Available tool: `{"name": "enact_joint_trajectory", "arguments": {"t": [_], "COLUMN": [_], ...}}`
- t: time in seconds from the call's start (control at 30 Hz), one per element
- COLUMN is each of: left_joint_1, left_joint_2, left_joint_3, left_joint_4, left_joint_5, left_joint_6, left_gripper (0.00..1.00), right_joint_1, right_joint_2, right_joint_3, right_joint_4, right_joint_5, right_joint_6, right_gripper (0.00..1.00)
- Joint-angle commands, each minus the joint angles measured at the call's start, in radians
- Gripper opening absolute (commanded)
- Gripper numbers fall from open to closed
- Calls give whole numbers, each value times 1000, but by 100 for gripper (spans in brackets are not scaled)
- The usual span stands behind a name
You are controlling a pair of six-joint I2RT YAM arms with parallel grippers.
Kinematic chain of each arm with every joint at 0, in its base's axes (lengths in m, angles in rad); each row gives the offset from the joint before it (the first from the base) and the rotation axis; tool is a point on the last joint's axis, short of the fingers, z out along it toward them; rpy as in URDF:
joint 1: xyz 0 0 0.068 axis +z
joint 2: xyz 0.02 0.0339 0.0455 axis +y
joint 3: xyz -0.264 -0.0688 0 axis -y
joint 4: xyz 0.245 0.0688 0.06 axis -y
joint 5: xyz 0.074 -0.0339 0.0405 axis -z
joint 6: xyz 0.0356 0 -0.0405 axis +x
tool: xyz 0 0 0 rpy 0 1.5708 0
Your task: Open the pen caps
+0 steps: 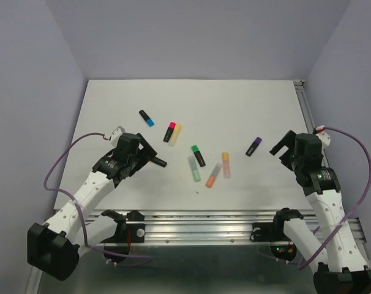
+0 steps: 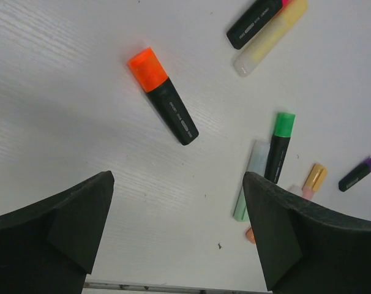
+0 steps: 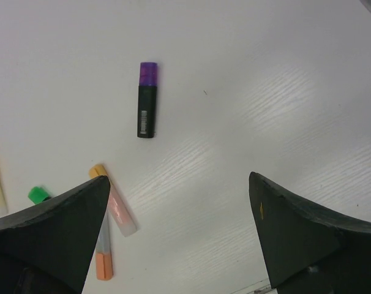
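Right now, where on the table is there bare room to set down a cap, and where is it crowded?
Free: the whole far strip of the table, beyond the blue-capped pen and the purple-capped pen, out to the right rail. Crowded: the middle, around the green-capped pen, where several pens lie close together.

Highlighters (image 1: 198, 155) across white table (image 1: 247, 104)
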State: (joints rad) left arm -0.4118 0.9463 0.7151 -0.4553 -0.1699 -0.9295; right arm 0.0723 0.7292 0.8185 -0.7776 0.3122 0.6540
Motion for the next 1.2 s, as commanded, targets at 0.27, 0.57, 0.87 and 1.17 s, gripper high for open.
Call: {"name": "enact_joint_trajectory", "arguments": {"t": [0.27, 0.57, 0.87, 1.17], "left_joint_1": [-140, -203, -196, -131], "left_joint_2": [198, 420, 512, 629], "left_joint_3": [93, 175, 247, 296], "left_joint_4": [-85, -129, -201, -164], "left_joint_5": [-106, -157, -281, -269], "left_joint_6": [-255, -451, -528, -499], "left_gripper": [99, 99, 99, 98], "right_joint_1": [-5, -3, -3, -5], "right_joint_2": [-86, -65, -83, -88], "right_joint_3": [-28, -62, -93, -94], "right_joint_4": [55, 92, 115, 104], "right_joint_5": [143, 44, -68, -71], "right_joint_6": [3, -39, -63, -60], "right_gripper": [100, 100, 100, 100]}}
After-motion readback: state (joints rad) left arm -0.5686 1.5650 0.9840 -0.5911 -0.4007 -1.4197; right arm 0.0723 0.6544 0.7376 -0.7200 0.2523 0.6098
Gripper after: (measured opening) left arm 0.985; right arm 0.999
